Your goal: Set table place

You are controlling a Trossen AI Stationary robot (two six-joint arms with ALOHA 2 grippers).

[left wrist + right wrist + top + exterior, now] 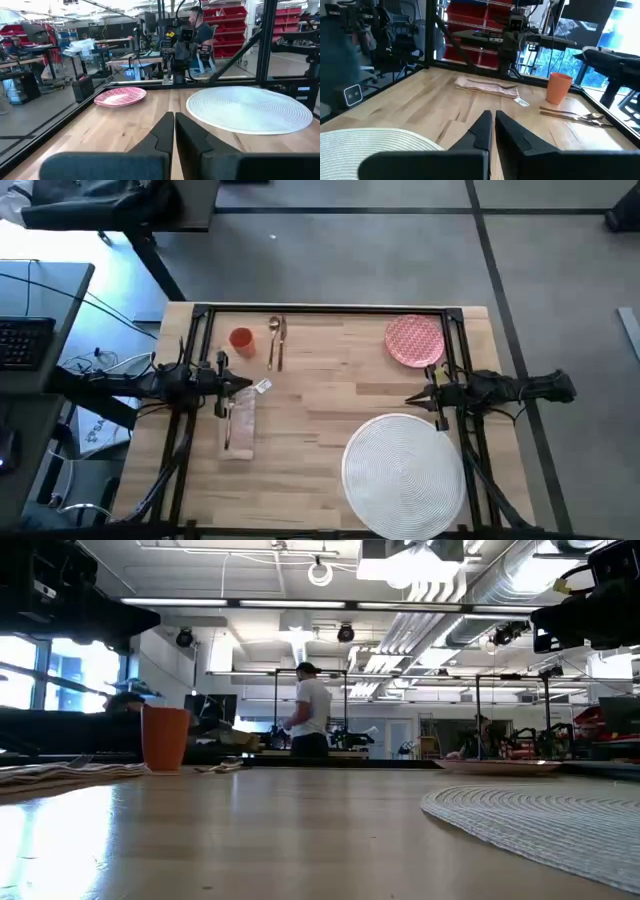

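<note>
On the light-wood table (320,400) a round white woven placemat (403,461) lies at the near right. A pink red-patterned plate (414,340) lies flat at the far right. An orange cup (241,338) stands upright at the far left, with gold cutlery (277,340) lying beside it. A beige-pink napkin (238,423) lies flat at the left, with one gold piece on it. My left gripper (250,386) hovers shut just beyond the napkin's far end. My right gripper (408,399) hovers shut above the placemat's far edge. Both point toward the table's middle.
A black metal frame (330,310) runs along the table's far edge and sides. A small white tag (263,386) lies by the napkin. Bare wood shows in the table's middle between the napkin and the placemat. A person stands in the room behind (310,715).
</note>
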